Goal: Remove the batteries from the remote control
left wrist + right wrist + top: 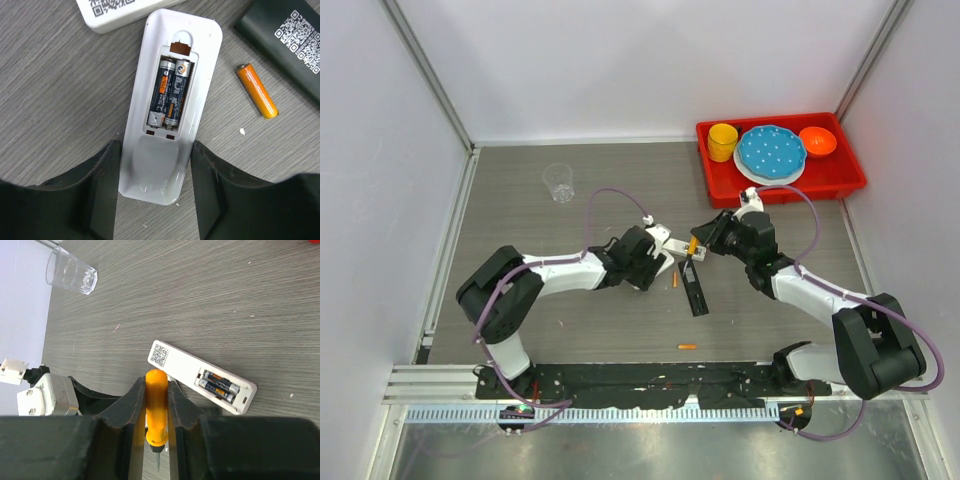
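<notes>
A white remote (170,45) lies back up with its cover off. Two dark batteries (171,92) sit side by side in its bay. My left gripper (156,165) is shut on the near end of this remote, one finger on each side. An orange battery (257,90) lies loose on the table to its right, and also shows in the top view (675,281). My right gripper (156,385) is shut on an orange-handled pointed tool (156,410), tip down. A second white remote (175,365) with a QR label holds two dark batteries (217,385).
A black remote (695,288) lies just in front of the right gripper. Another orange battery (687,346) lies near the front edge. A clear cup (558,182) stands at the back left. A red tray (775,195) at the back right holds a yellow cup, blue plate and orange bowl.
</notes>
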Available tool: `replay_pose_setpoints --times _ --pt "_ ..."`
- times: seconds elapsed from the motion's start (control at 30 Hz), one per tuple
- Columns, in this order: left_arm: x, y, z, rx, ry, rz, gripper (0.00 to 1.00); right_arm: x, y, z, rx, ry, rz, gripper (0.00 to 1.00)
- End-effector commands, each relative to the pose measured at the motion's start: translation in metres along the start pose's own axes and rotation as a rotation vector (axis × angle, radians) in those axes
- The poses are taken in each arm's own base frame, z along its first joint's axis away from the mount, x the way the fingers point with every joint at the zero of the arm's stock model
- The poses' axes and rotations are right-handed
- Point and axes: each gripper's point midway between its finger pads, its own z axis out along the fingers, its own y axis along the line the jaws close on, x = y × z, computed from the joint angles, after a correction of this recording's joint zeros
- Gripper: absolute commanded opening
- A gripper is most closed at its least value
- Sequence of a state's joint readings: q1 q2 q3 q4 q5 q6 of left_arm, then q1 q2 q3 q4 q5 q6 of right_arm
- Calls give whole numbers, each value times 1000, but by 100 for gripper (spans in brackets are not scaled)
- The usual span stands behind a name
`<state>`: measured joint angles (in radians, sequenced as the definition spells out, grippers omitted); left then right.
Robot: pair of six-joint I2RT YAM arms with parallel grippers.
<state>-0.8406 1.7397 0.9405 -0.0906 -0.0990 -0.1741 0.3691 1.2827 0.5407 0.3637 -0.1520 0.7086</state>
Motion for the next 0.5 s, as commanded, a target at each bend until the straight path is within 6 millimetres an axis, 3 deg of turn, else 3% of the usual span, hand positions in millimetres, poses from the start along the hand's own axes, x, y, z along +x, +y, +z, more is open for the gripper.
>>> replay_pose_setpoints --times 0.0,0.13,0.27,0.3,0.47 --pt "24 -1 -3 43 45 -19 49 -26 23 0 -58 -63 -39 1" --pt "34 -6 -17 79 58 -32 41 -27 26 2 -67 -60 -46 1" --pt "47 -16 -33 136 63 -73 39 -29 31 5 -80 -60 -55 1" --pt "43 -18 -40 144 39 -81 39 -30 34 5 -87 -61 -59 1" --pt "51 -27 -52 141 29 -88 41 -17 54 15 -125 -31 -86 1"
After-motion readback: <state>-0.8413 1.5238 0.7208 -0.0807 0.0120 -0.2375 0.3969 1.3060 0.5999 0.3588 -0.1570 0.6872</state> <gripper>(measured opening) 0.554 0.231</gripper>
